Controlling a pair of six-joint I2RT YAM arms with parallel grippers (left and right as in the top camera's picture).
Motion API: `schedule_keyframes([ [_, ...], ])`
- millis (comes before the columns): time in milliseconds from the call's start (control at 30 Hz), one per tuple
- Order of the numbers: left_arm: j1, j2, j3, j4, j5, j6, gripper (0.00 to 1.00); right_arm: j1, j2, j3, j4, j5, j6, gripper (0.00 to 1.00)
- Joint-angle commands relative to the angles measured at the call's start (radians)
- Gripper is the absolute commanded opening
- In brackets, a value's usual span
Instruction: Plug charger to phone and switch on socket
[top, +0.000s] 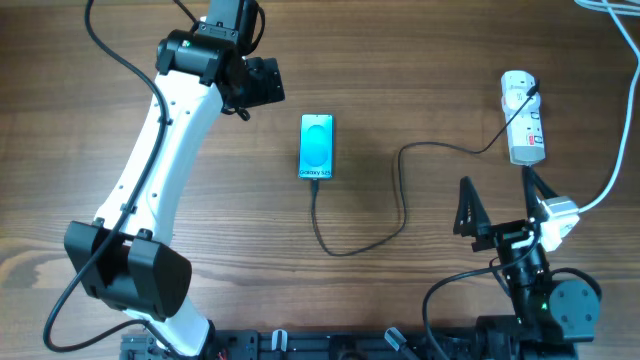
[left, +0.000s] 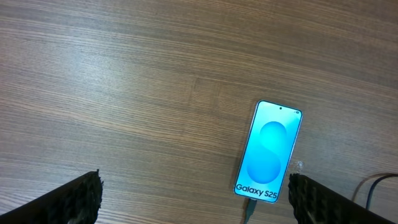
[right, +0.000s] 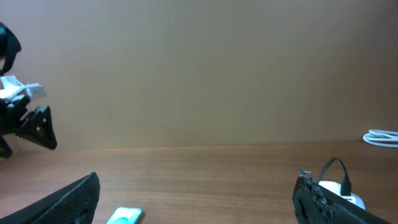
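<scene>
Near the middle of the wooden table (top: 420, 60) lies the phone (top: 316, 146), screen lit teal, with the thin black charger cable (top: 402, 190) meeting its 6 o'clock edge, looping round and running to the white socket strip (top: 523, 118) out at 3 o'clock. At 10 o'clock from the phone the left gripper (left: 196, 202) hangs with fingers spread wide, nothing between them; the right gripper (top: 500, 205), at 6 o'clock from the strip, is just as wide and empty.
</scene>
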Motion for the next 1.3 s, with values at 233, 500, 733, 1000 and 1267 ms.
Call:
schedule_keyframes([
  [233, 0.004, 0.009, -0.005, 0.003, -0.009, -0.013, 1.00, 0.013, -0.097, -0.126, 0.082, 0.027, -0.042, 1.00],
  [500, 0.004, 0.009, -0.005, 0.003, -0.009, -0.013, 1.00, 0.013, -0.097, -0.151, 0.118, 0.046, -0.073, 1.00],
  [733, 0.004, 0.009, -0.005, 0.003, -0.009, -0.013, 1.00, 0.013, -0.097, -0.151, 0.133, 0.078, -0.121, 1.00],
  [1000, 0.004, 0.009, -0.005, 0.003, -0.009, -0.013, 1.00, 0.013, -0.097, -0.153, 0.153, 0.093, -0.138, 1.00],
  [1267, 0.004, 0.009, -0.005, 0.003, -0.009, -0.013, 1.00, 0.013, -0.097, -0.157, 0.187, 0.106, -0.139, 1.00],
])
